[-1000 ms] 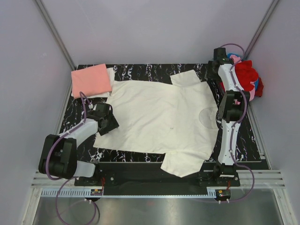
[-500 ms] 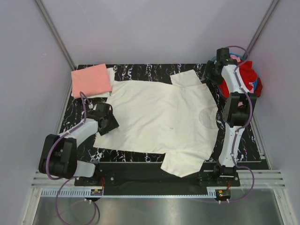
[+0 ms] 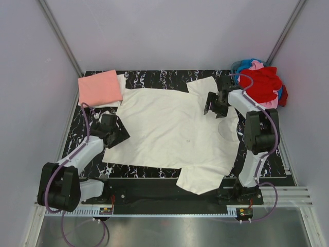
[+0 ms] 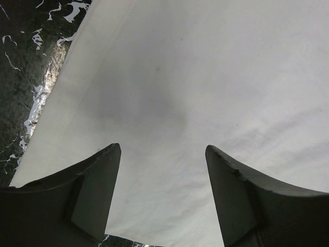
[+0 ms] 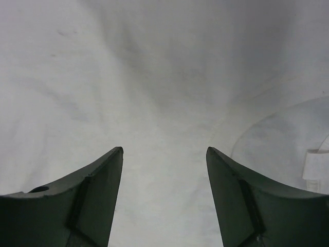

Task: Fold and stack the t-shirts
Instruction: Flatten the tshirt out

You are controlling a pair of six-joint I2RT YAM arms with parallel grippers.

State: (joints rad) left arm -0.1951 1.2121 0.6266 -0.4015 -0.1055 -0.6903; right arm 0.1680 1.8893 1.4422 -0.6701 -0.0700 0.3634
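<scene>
A large cream t-shirt (image 3: 175, 128) lies spread flat on the black marbled table (image 3: 272, 159), collar to the right. It fills the left wrist view (image 4: 205, 77) and the right wrist view (image 5: 154, 77). My left gripper (image 3: 122, 135) is open and empty over the shirt's left hem edge. My right gripper (image 3: 209, 107) is open and empty over the shirt near the far sleeve and collar. A folded salmon-pink t-shirt (image 3: 99, 87) lies on a folded white one (image 3: 122, 82) at the far left. A heap of red (image 3: 264, 82), pink and blue shirts sits at the far right.
Grey walls with metal struts (image 3: 59, 36) close in the table on three sides. Both arm bases sit on a rail (image 3: 169, 198) at the near edge. The shirt's near sleeve (image 3: 198, 177) hangs toward the front edge.
My right arm has swung left from the red heap at the far right corner and now hangs over the cream shirt. My left gripper has stayed over the hem.
</scene>
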